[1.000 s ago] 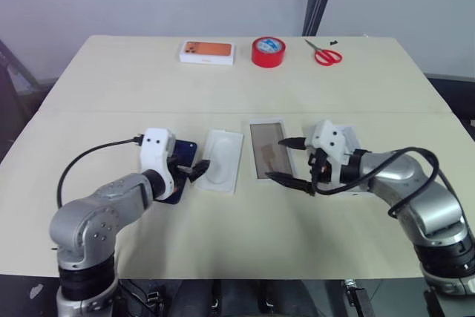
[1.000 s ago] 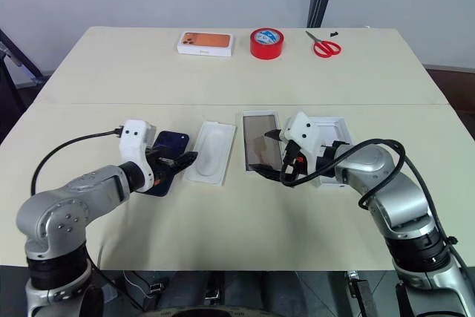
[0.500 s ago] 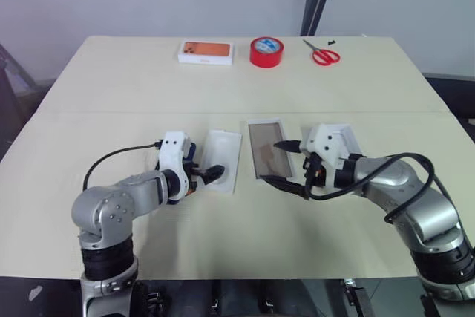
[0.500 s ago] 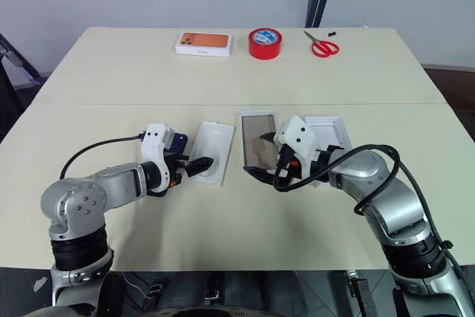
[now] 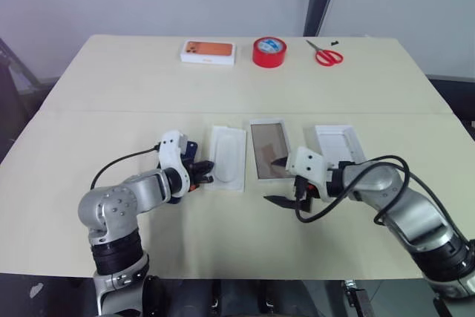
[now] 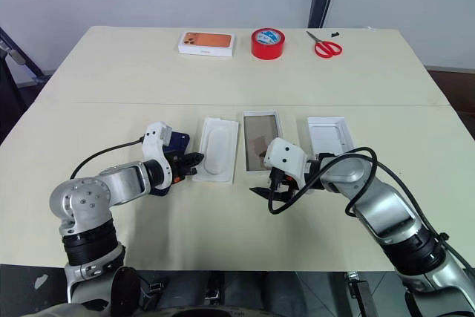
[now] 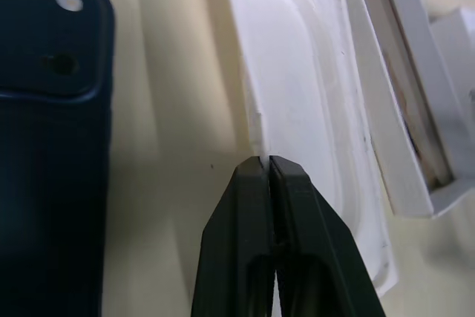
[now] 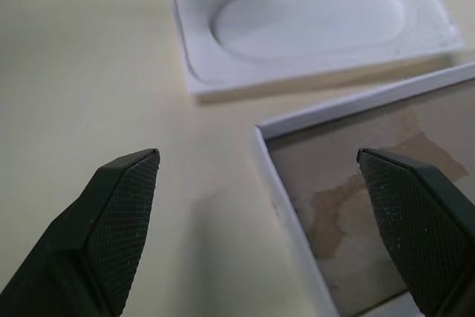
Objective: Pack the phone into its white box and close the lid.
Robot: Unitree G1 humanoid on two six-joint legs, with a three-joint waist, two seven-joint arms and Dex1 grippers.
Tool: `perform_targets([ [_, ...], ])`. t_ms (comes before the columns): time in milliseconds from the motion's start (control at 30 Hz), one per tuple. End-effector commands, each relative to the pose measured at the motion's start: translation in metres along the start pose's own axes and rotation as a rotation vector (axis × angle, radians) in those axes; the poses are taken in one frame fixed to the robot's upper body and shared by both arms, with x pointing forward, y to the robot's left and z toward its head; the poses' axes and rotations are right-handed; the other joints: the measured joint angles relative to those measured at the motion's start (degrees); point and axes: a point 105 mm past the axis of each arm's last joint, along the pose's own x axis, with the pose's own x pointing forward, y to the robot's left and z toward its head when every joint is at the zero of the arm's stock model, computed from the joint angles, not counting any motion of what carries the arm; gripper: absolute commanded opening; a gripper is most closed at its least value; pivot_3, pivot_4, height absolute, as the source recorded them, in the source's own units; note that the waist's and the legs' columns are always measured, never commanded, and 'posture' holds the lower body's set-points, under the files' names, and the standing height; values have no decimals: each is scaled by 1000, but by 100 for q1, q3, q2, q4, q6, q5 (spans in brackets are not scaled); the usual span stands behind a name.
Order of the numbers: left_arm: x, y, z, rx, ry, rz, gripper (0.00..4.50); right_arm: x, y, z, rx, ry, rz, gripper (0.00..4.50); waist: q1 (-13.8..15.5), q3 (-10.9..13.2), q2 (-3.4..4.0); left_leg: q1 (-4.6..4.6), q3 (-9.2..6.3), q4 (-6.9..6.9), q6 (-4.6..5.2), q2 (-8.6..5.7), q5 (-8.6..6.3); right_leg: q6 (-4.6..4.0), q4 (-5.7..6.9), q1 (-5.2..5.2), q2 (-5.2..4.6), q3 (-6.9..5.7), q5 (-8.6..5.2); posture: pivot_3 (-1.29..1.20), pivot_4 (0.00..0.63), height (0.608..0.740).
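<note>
The dark navy phone [image 7: 44, 146] lies flat on the table, left of a thin white insert tray [image 5: 227, 157]. My left gripper [image 7: 263, 162] is shut, its tips against the tray's left rim; whether the rim is pinched I cannot tell. The hand covers most of the phone [image 6: 178, 140] in the head views. The white box [image 5: 269, 150] with its brownish floor sits right of the tray. My right gripper [image 8: 256, 159] stands open low over the box's near end, with the near left corner between its fingers. The lid [image 5: 338, 142] lies inside up, right of the box.
Along the table's far edge stand a white box picturing an orange phone [image 5: 208, 51], a red tape roll [image 5: 268, 51] and red scissors [image 5: 324, 53]. A seam crosses the tabletop [image 5: 111, 112] behind the working area.
My left gripper has shut and slid right, off the phone, to the insert tray's rim. My right gripper, still open, has sunk toward the near end of the box.
</note>
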Motion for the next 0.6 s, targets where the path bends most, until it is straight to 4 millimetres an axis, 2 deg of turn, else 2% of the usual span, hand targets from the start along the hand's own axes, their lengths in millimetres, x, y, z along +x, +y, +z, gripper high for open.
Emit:
perform_targets([
  [33, -15, 0, 28, -43, -137, -30, 0, 6, -9, -6, -58, 39, 10, 3955, 6, 1, -3, 0, 0, 0, 0, 0, 0, 0, 0, 1, 0, 0, 0, 0, 150, 719],
  [67, -18, 1, 32, -55, -157, -36, 0, 8, -10, -9, -69, 52, 19, 3618, 13, 1, -3, 0, 0, 1, 0, 0, 0, 0, 0, 1, 0, -1, 0, 0, 150, 719],
  [167, -25, 3, 42, -71, -196, -41, 0, 10, -8, -11, -105, 68, 61, 2185, 25, 1, -3, 0, 0, 0, -1, 0, 0, 0, -2, 0, 1, -2, 0, 0, 150, 719],
  [300, -33, 3, 53, -92, -239, -52, 0, 12, 9, -6, -148, 58, 152, 213, 38, 6, -11, -1, -1, 2, -4, 0, 2, 1, -2, 2, 2, -4, 0, 0, 150, 719],
  [433, -36, -1, 59, -108, -261, -71, 0, 16, 31, 6, -166, 17, 226, 95, 39, 8, -14, 0, -3, 2, -5, -1, 1, 1, -2, 3, 2, -5, 0, 0, 150, 719],
  [600, -36, -9, 62, -127, -286, -114, 0, 29, 44, 25, -158, -50, 243, 95, 26, 8, -16, 1, -7, 2, -13, -1, 5, 2, 1, 2, 2, -5, 1, 0, 150, 719],
])
